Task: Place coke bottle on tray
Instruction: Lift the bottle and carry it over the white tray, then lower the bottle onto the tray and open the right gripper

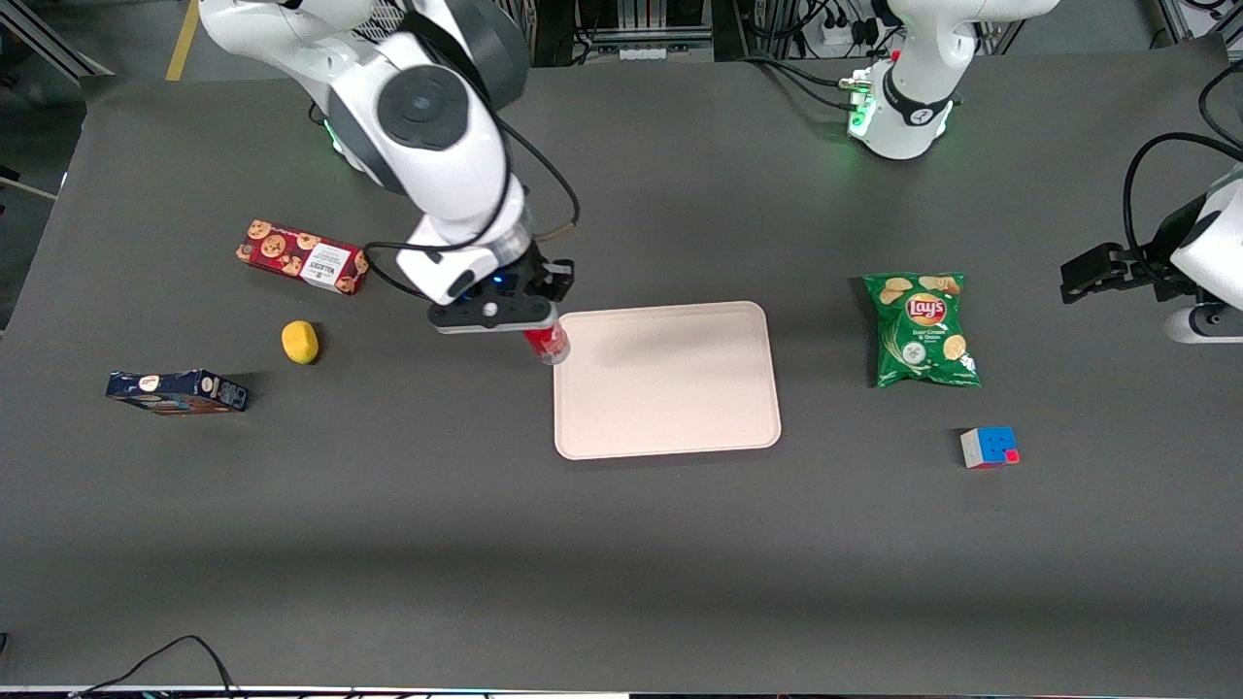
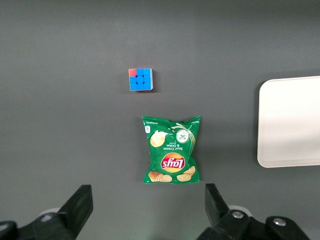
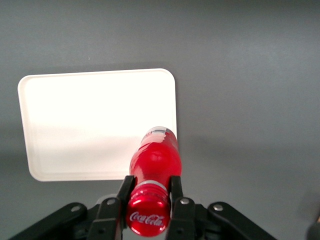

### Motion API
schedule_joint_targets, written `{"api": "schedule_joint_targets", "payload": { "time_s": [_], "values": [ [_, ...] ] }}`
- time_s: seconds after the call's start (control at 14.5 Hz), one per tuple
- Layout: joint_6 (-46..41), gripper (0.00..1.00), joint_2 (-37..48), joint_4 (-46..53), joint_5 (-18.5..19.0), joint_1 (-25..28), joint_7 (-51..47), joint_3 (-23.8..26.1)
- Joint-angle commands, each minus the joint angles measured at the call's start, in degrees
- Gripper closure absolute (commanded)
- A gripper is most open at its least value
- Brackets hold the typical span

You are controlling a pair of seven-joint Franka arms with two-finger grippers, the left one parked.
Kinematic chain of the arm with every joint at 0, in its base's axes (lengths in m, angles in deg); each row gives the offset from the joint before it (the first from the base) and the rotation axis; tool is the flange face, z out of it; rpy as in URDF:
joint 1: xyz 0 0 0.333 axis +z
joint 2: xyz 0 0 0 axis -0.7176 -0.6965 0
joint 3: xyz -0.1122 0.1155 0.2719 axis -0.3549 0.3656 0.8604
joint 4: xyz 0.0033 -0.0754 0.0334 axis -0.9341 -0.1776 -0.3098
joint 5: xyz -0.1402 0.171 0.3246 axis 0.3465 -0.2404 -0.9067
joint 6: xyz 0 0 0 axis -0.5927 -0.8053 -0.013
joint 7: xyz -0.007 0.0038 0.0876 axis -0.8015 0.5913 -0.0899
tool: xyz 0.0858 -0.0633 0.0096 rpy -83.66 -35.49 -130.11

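A: Gripper (image 1: pixel 537 328) in the front view?

B: Just left of frame centre, clamped on the bottle (image 1: pixel 547 344), which hangs at the upper left corner of the tray (image 1: pixel 670 388), its base over the rim there.

A: Other things on the desk (image 1: pixel 621 544)?

B: Cookie box (image 1: pixel 302 257), lemon (image 1: pixel 300 342) and a dark blue box (image 1: pixel 178 391) at the frame's left; chips bag (image 1: pixel 923 329) and a cube (image 1: pixel 990 448) at the right.

A: Left wrist view?

B: Chips bag (image 2: pixel 171 150) in the middle, cube (image 2: pixel 140 79) above it, and part of the tray (image 2: pixel 290 122) at the right edge.

A: Right wrist view?

B: The gripper (image 3: pixel 149 195) grasps the bottle (image 3: pixel 154 170) by the neck, one finger (image 3: pixel 123 192) on each side just under the cap. The bottle's base lies over the tray (image 3: pixel 90 120) at its edge. I cannot tell whether it touches.
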Motion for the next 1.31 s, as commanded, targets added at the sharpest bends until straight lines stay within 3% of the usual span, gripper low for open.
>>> {"api": "schedule_joint_targets", "payload": {
  "time_s": [0.0, 0.21, 0.41, 0.69, 1.24],
  "values": [
    [1.8, 1.00, -4.6, 3.1, 3.2, 1.1, -5.1, 1.0],
    [6.0, 1.00, -8.5, 2.8, 4.2, 2.4, -6.9, 1.2],
    [8.1, 1.00, -12.7, 2.7, 9.2, 3.7, -10.3, 1.3],
    [10.5, 1.00, -15.9, 2.2, 11.8, 4.0, -10.9, 1.3],
    [11.3, 1.00, -17.4, 1.3, 11.9, 3.3, -10.5, 1.1]
  ]
}}
